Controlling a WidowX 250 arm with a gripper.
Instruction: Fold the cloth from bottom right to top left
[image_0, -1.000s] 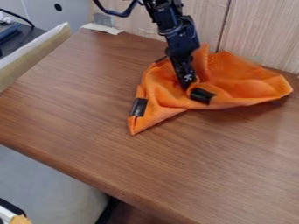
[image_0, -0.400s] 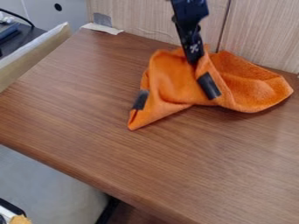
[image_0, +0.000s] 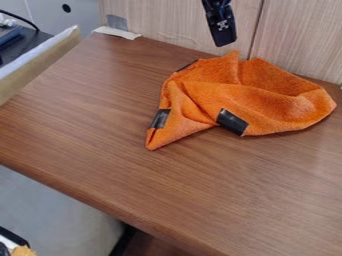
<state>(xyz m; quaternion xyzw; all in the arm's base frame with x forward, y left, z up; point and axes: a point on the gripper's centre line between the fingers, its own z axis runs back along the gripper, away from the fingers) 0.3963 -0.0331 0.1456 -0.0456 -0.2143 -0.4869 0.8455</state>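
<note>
Pale wood-grain wall panels (image_0: 297, 40); brown wooden tabletop (image_0: 133, 150).

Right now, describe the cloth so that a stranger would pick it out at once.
Start with the big brown table and go toward its back right, near the pale wood panels. The cloth lies crumpled there, lower in the view than the black tool. Unlike the pale scrap at the table's back left corner, it is bright orange and carries black patches.

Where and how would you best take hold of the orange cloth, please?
Probably pinch the peak on the orange cloth's far side, from above: it appears to stand up from the folds, while the near edge lies low on the table.
</note>
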